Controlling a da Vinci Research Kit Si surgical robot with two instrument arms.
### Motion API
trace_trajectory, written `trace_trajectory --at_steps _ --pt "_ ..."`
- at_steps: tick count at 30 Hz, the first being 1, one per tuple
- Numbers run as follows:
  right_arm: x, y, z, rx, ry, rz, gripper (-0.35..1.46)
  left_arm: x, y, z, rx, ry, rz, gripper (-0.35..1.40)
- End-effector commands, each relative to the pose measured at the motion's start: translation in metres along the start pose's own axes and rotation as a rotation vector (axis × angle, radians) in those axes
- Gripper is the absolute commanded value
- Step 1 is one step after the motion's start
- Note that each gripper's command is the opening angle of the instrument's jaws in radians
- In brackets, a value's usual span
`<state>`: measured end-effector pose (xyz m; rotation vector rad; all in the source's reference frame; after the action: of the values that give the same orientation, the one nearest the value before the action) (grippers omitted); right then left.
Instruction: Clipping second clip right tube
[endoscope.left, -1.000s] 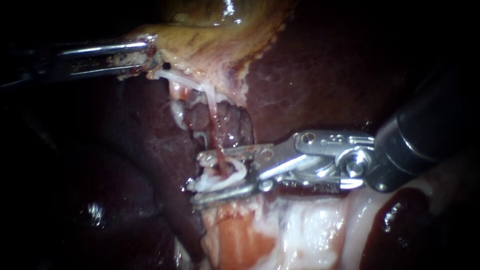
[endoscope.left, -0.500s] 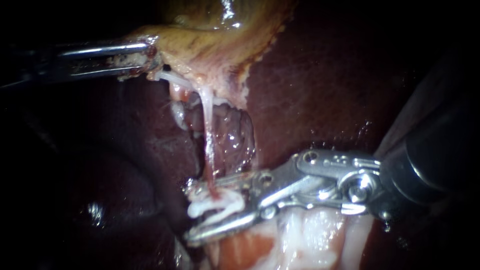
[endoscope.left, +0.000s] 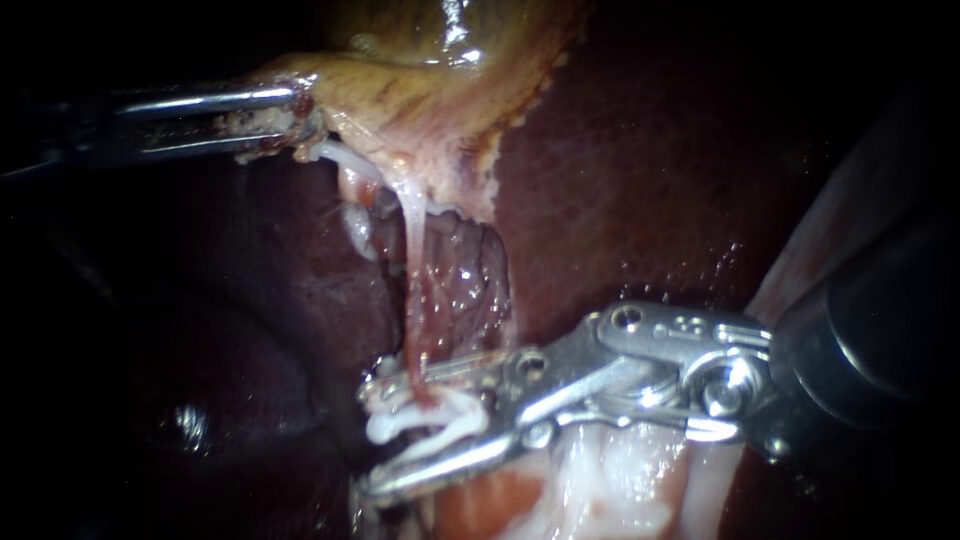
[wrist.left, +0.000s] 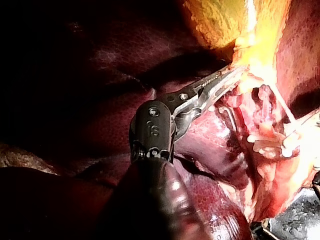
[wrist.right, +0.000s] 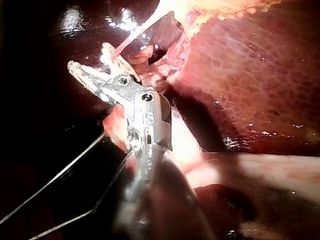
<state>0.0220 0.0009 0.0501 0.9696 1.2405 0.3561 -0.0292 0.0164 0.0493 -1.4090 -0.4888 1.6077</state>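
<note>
The liver (endoscope.left: 640, 180) is dark maroon, its wet surface speckled with small white glints. The gallbladder (endoscope.left: 420, 100) is ochre yellow fading to pink, edged with a row of pale dots. The tube (endoscope.left: 412, 260) is whitish pink with a red streak. The left instrument (endoscope.left: 300, 118) is silver, smeared rusty red at the jaws. The right instrument (endoscope.left: 368, 438) is bright silver on a black shaft.

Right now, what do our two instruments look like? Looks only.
Left instrument: slim, shiny silver jaws with toothed inner faces, on a dark rounded wrist with small rivets. Right instrument: broader silver jaws with round pivot pins and stamped marks, on a thick black shaft; two thin wires run beside it.
</note>
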Motion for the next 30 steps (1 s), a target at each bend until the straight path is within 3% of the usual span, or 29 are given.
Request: trace_trajectory --at_steps 1,13,18,21,28,30 --pt "-0.0001 0.0001 0.0 -0.002 0.0 0.0 0.38 0.0 0.0 0.0 0.0 0.0 0.0 -0.35" --pt "-0.0005 0.001 -0.0009 0.0 -0.001 0.041 0.14 -0.0001 0.0 0.0001 0.003 0.005 0.001 -0.35" --pt "-0.0007 0.0009 -0.0013 0.002 -0.002 0.07 -0.22 -0.0001 0.0 0.0001 0.004 0.002 0.001 -0.35" --pt "-0.0007 0.0009 -0.0013 0.003 -0.002 0.088 -0.35 -0.0001 0.0 0.0001 0.004 0.002 0.001 -0.35" --pt "-0.0002 0.0009 -0.0018 -0.007 0.005 0.139 -0.35 -0.0001 0.0 0.0001 0.004 0.002 0.001 -0.35" --pt "-0.0002 0.0009 -0.0018 -0.015 -0.011 0.139 -0.35 -0.0002 0.0 0.0001 0.004 0.002 0.001 -0.35"
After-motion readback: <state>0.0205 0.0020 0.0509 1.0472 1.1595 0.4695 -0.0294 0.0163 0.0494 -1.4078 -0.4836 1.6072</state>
